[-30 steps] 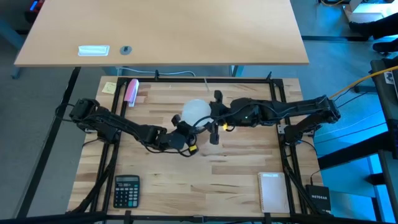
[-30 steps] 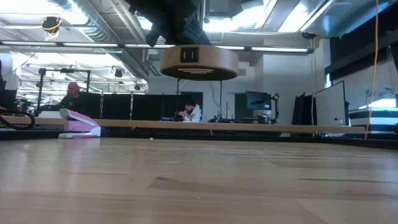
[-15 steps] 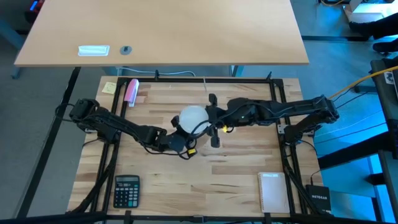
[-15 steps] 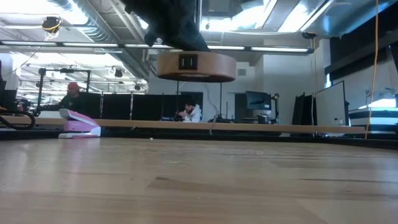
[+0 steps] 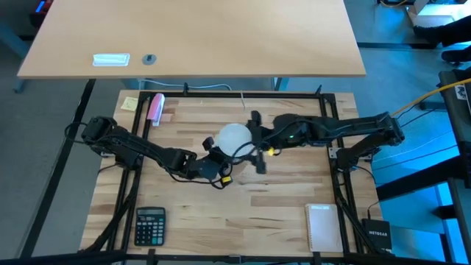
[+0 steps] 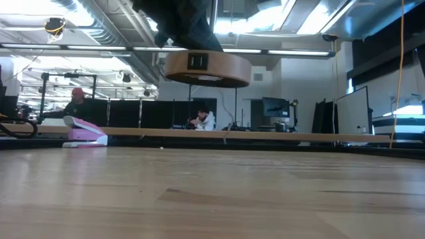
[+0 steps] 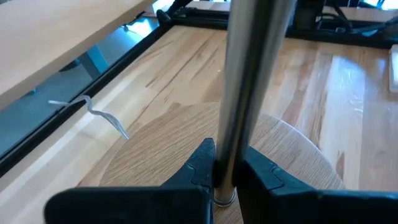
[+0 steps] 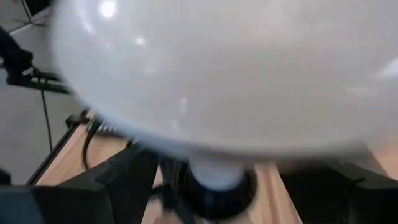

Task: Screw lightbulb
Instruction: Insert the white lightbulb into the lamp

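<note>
- Sticky note (image 5: 129, 103) and pink stapler (image 5: 155, 107) are sitting at the far-left corner of the wooden table (image 5: 280, 206); the stapler is also showing in the low view (image 6: 85, 132).
- Calculator (image 5: 149, 224) is lying near the table's front-left corner.
- Left arm is reaching in from the left; left gripper (image 5: 215, 166) is sitting at mid-table, just beside the bulb.
- In the left wrist view, the left gripper (image 7: 226, 169) is pinching a metal rod (image 7: 249, 81), fingers (image 7: 200, 163) pressed against it on both sides. The rod is standing up out of a round wooden disc (image 7: 155, 149).
- In the low view the wooden disc (image 6: 207, 69) is hanging above the tabletop, clear of it, with a black socket block on its side and dark arm parts right above.
- Lightbulb (image 5: 234, 138) is sitting at table centre, raised off the surface, between the two grippers.
- In the right wrist view the lightbulb (image 8: 217, 68) is filling most of the frame, its white neck going down into a black socket (image 8: 217, 183).
- Right arm is coming in from the right; right gripper (image 5: 257, 141) is sitting at the bulb's right edge, one finger toward the far side and one toward the near side. Spread, not clamped on the globe.
- Notebook (image 5: 323, 227) is lying at the front-right of the table.
- People are sitting at desks in the room behind, low view.
</note>
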Tool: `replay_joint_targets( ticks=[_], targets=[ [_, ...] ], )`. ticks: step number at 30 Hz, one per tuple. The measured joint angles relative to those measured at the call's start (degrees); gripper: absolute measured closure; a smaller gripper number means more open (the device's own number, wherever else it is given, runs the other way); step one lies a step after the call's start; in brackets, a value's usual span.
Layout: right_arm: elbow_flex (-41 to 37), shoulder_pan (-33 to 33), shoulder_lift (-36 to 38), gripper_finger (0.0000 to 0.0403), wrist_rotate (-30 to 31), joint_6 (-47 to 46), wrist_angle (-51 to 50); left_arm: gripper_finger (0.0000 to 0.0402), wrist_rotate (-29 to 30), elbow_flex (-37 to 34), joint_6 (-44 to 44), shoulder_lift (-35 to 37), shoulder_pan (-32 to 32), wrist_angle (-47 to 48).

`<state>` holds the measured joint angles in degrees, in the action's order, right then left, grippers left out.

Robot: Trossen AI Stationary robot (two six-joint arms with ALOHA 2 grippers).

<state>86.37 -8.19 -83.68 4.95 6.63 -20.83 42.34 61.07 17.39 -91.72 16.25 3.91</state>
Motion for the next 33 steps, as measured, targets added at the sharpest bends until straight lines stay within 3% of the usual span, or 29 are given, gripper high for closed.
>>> replay_joint_targets(
  ticks=[8, 11, 14, 23, 33],
  targets=[
    [-0.11, -0.09, 7.76, 0.0095, -3.65, -4.0, -18.67, 0.0375, -3.22, -0.62, 0.14, -0.15, -0.28, -0.35],
    [-3.35, -0.1, 10.47, 0.0096, -4.0, -6.14, -21.49, 0.0375, -3.37, -0.63, 0.07, -1.44, -0.52, -0.56],
    [-10.54, -0.11, 13.71, 0.0096, -3.74, -6.9, -19.87, 0.0375, -3.79, -0.64, -0.72, -4.44, -0.95, -3.85],
    [-33.63, -0.11, 21.3, 0.0096, -1.53, -9.66, 0.32, 0.0375, -7.54, -0.69, -5.37, -15.41, -1.86, -18.02],
    [-40.7, -0.11, 21.69, 0.0095, -1.07, -10.34, 4.65, 0.0373, -8.45, -0.69, -2.89, -21.53, -2.06, -20.25]
  ],
)
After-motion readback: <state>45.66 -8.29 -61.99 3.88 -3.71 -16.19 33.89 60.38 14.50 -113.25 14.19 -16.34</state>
